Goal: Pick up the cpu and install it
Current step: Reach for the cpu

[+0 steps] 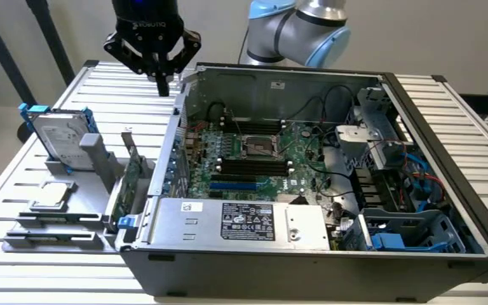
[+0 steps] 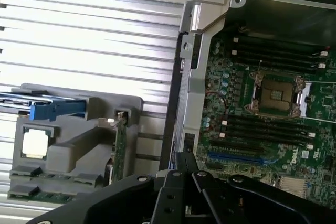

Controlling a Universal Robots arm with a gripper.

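Observation:
The cpu (image 1: 53, 193) is a small silver square lying flat in a grey holder (image 1: 79, 210) on the table, at the exterior view's left; the wrist view shows the cpu (image 2: 35, 143) in the same holder. The open computer case (image 1: 312, 254) lies on its side with the motherboard's bare cpu socket (image 1: 261, 146) (image 2: 275, 96) facing up. My black gripper (image 1: 163, 86) (image 2: 184, 163) hangs above the slatted table, just outside the case's back left corner. It is well away from the cpu, shut, with nothing held.
A silver hard drive with blue brackets (image 1: 58, 135) stands upright in the holder behind the cpu. A green expansion card (image 1: 130, 184) stands between holder and case. A silver power supply (image 1: 239, 222) sits inside the case's near edge. The case's metal wall (image 1: 178, 121) rises beside my gripper.

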